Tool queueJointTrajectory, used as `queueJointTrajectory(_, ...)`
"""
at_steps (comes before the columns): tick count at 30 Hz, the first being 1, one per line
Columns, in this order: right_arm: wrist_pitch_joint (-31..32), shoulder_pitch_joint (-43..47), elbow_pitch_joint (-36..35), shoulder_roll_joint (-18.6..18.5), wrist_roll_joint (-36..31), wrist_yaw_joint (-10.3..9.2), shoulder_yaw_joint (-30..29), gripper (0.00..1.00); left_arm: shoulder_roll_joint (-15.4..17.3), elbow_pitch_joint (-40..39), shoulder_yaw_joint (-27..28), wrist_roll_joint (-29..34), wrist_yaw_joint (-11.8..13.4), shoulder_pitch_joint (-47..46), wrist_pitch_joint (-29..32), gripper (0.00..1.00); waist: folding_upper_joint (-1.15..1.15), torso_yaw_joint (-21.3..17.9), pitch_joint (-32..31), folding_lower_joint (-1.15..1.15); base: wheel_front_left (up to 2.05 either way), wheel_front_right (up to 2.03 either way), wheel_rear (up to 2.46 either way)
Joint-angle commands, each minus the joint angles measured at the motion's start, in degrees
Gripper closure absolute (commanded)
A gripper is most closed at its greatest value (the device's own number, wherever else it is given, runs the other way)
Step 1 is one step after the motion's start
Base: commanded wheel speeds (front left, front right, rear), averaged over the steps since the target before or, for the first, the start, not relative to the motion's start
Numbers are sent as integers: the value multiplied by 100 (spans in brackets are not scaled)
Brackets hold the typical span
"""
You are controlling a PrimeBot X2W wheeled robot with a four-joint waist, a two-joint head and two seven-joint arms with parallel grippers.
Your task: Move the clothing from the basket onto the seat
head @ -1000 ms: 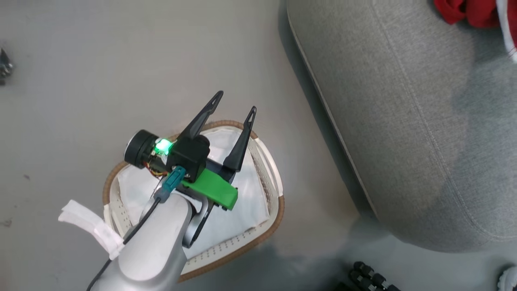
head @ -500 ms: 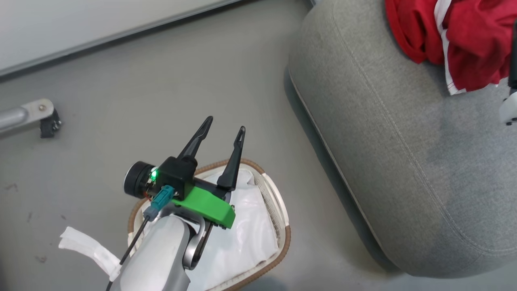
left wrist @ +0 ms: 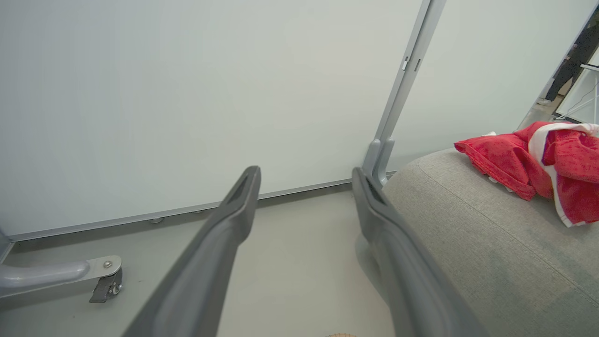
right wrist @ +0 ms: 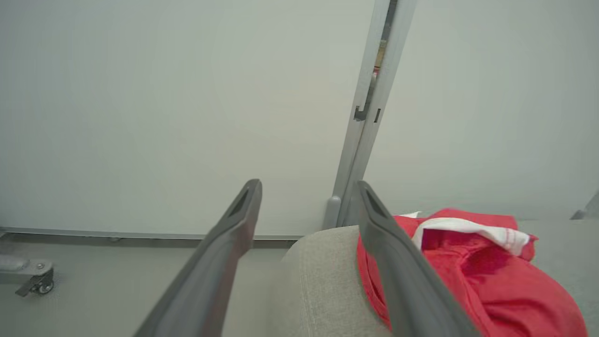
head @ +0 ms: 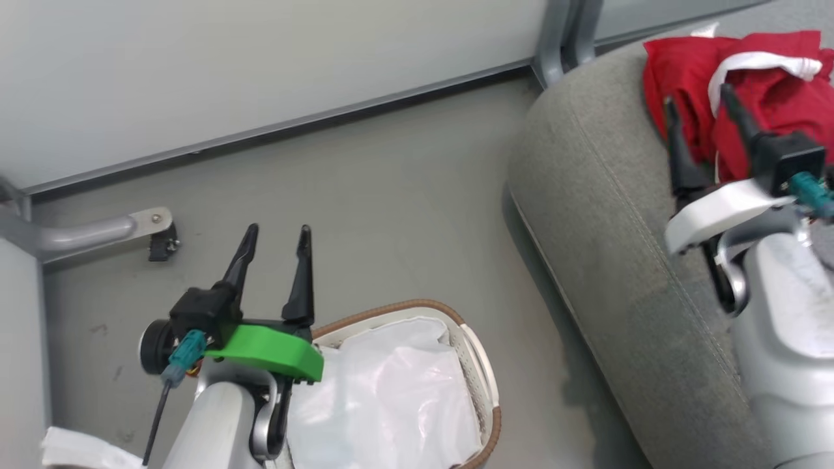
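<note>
A grey floor (head: 391,215) takes the middle of the head view, with faint dark scuffs (head: 98,329) at the left. Pale wall panels (head: 260,65) run across the top, with a dark strip (head: 293,127) along their foot. A grey metal post (head: 563,32) stands between two panels at the upper right. At the left edge a rounded metal leg (head: 98,229) runs low over the floor and ends in a flat plate with a small black caster (head: 163,246) beneath it. In the far upper right of the left wrist view, a person's dark-trousered legs (left wrist: 568,70) show past the panel's edge.
</note>
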Motion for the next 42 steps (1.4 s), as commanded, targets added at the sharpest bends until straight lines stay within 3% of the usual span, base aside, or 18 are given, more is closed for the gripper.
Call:
queueJointTrajectory(1,-1,191,-13,93,52,-6,32,0,2,-21,124,-10,47,157,-1,0,0,295,-275,0,0,0,0)
queueJointTrajectory(7,0,665,-81,536,-21,-6,95,0,-12,20,623,-55,104,493,-1,0,0,520,-472,0,0,0,0)
queueJointTrajectory(14,0,1337,-372,782,-84,-6,71,0,-11,54,981,-165,191,913,-1,0,0,712,-680,0,0,0,0)
queueJointTrajectory(30,0,2539,-800,818,317,-6,364,0,-11,-78,1115,-319,126,1627,-1,0,0,954,-916,0,0,0,0)
queueJointTrajectory(42,0,2774,-802,819,421,-6,390,0,-11,-111,972,-231,38,1772,-1,0,0,958,-1008,0,0,0,0)
